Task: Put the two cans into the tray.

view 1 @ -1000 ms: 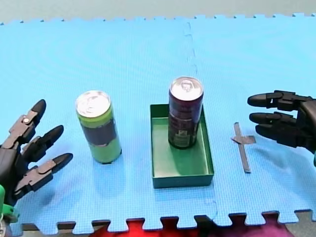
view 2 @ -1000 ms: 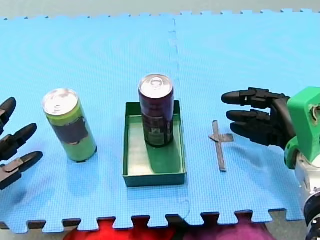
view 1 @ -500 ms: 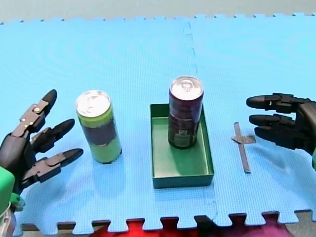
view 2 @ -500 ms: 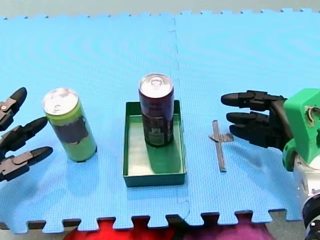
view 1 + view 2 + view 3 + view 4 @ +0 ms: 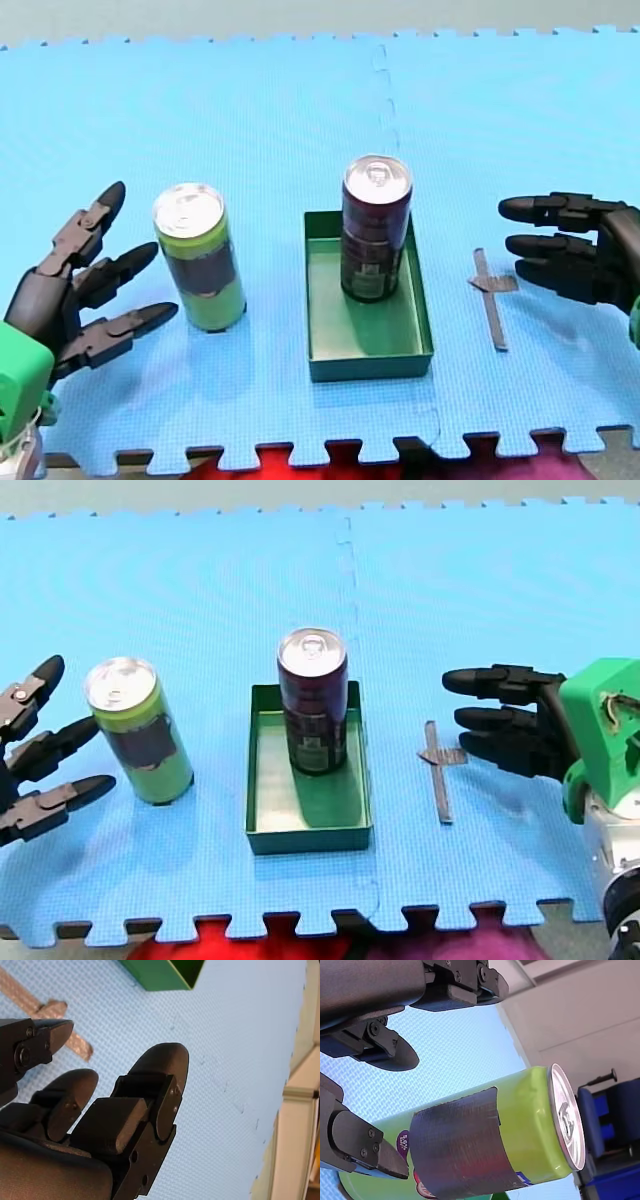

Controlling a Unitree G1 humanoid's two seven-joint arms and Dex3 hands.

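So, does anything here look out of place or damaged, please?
Nothing is spilled or toppled. The green can, upright on the mat left of the tray, has dark tape over its label; crossed tape strips stick to the mat right of the tray. Left hand hovers beside that can, right hand by the strips.

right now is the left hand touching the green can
Cannot tell. In the first head view a fingertip of the left hand lines up with the edge of the green can, showing neither gap nor contact plainly.
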